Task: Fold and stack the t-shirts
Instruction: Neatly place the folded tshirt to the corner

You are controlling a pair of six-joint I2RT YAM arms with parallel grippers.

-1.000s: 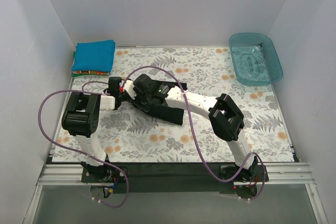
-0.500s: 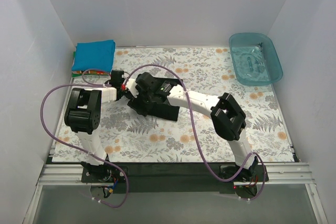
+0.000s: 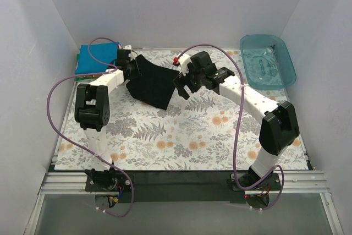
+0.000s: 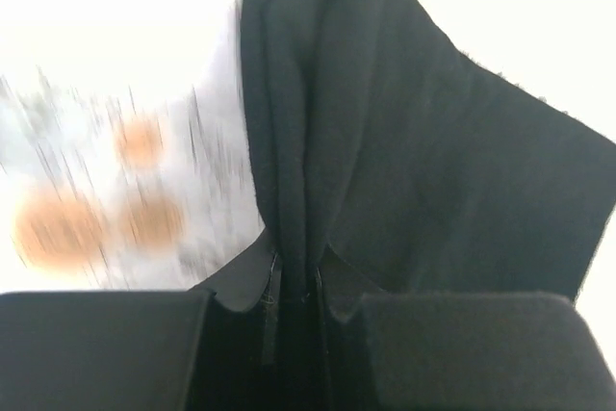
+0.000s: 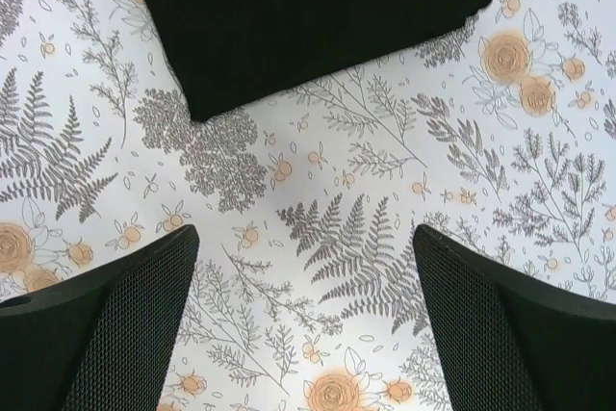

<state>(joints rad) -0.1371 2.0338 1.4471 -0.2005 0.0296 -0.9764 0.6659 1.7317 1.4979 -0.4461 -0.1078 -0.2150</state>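
Observation:
The folded black t-shirt (image 3: 153, 83) hangs above the cloth at the back left, its left edge pinched in my left gripper (image 3: 132, 67). In the left wrist view its gathered fold (image 4: 318, 122) runs straight into my shut left gripper (image 4: 294, 281). My right gripper (image 3: 182, 86) hovers just off the shirt's right edge, open and holding nothing. The right wrist view has that gripper (image 5: 306, 286) spread wide over bare tablecloth, with the black shirt (image 5: 308, 16) beyond the fingertips. A folded bright blue t-shirt (image 3: 93, 59) lies in the back left corner, partly behind the left arm.
The floral tablecloth (image 3: 209, 136) covers the table. A translucent teal tub (image 3: 268, 60) stands at the back right corner. White walls close in the left, back and right sides. Purple cables loop from both arms.
My left gripper closed on the black shirt and carried it up and back-left toward the blue shirt. My right gripper let go, opened wide and swung back to the right.

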